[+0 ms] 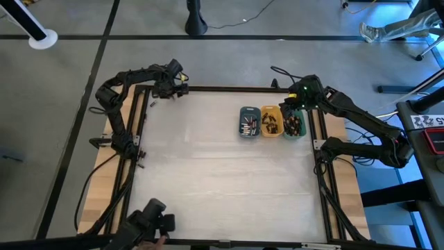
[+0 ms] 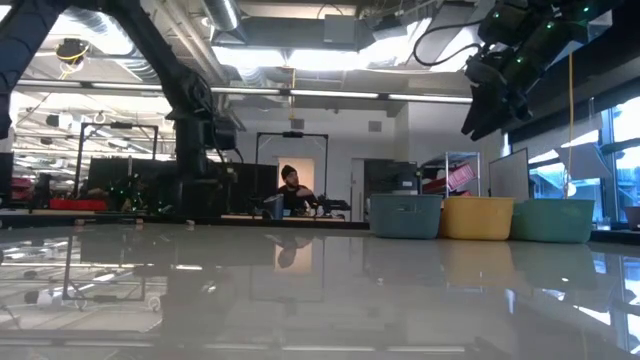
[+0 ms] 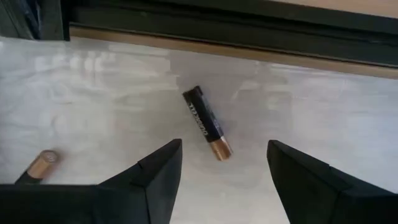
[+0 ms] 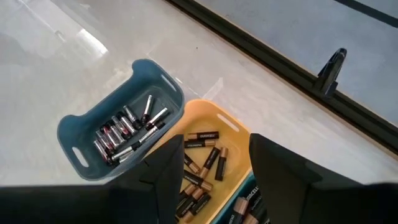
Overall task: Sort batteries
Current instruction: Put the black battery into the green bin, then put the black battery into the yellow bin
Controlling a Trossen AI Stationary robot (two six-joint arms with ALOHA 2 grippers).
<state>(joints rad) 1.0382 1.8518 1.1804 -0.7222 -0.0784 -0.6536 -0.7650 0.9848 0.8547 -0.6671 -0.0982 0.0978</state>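
- High view: a pale table (image 1: 222, 173) inside a dark frame stands on a grey floor. Three small trays sit in a row near its far right edge: a slate-blue tray (image 1: 249, 122), an orange tray (image 1: 270, 121) and a green tray (image 1: 294, 123), each holding batteries (image 1: 248, 126). The left gripper (image 1: 182, 89) lies at the far left corner; the right gripper (image 1: 300, 104) hangs over the green tray.
- Low view: the glossy table reflects ceiling lights. The three trays stand side by side at right. A seated person (image 2: 292, 190) shows in the room behind. The right gripper is raised above the trays, clear of them.
- Left wrist view: the left arm's fingers (image 3: 158, 171) stand apart over the table, holding nothing. A black, copper-tipped battery (image 3: 207, 122) lies on the table just beyond the gap between them; a second battery (image 3: 38, 165) lies off to one side.
- Right wrist view: the right arm's fingers (image 4: 283, 168) stand apart, empty, above the trays. Silvery cells fill the slate-blue tray; black-and-copper cells fill the orange one.
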